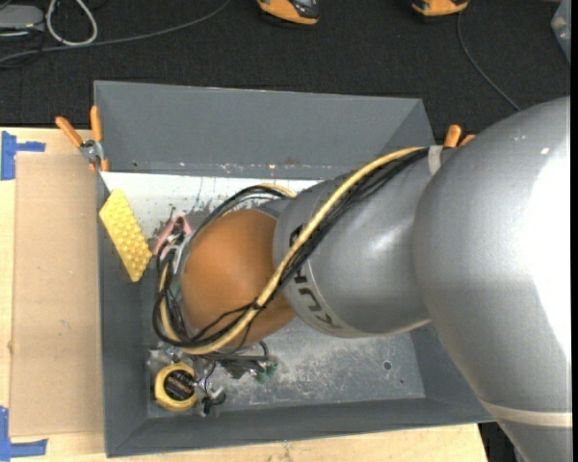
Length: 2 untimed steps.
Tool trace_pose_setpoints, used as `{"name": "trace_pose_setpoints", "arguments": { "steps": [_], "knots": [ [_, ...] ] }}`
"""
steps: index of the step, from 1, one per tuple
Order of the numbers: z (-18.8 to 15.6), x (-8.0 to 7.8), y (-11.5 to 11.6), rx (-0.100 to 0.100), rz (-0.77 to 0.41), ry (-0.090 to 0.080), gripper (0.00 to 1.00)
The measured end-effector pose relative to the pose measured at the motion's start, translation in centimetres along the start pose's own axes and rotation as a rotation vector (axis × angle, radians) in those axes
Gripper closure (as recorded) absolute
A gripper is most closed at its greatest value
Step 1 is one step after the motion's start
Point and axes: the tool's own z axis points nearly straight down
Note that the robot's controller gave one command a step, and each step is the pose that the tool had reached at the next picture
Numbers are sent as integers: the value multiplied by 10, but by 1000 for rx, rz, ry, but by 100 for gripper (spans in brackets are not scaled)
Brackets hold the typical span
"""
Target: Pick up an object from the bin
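**Operator:** Which thing is nearest for the pick?

**Observer:** The small yellow ring (176,386) with a dark middle. You see it flat on the floor of the bin (260,128), in the near left corner, close to both walls there.

**Operator:** And where is the tool from it?

**Observer:** The gripper (195,375) is low in the same corner, just beside the ring and a little to its right and farther from you. The ring is round, so it has no long axis to line up with. I think what matters is only the small offset toward the corner.

**Operator:** Is it open? Does it hold something?

**Observer:** I cannot tell. The orange cover (226,272) and the cables (270,292) on the wrist hide most of it, and the metal parts beside the ring are tangled to my eye. Perhaps the ring touches them, but I would not promise you this.

**Operator:** What else is near?

**Observer:** A small green bit (265,372) lies on the floor just right of the gripper. A pink piece (173,229) shows at the far edge of the cover. A yellow studded plate (125,236) leans along the left wall, its long side running from far left to near right, well apart from the ring. The arm (385,258) comes in from the right, so you have the walls tight on two sides.
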Motion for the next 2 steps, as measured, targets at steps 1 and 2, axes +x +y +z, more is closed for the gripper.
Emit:
{"name": "trace_pose_setpoints", "arguments": {
  "steps": [1,2],
  "knots": [
    [-26,-2,0,1,4,-5,100],
    [-32,-2,0,1,6,-4,100]
  ]
}}
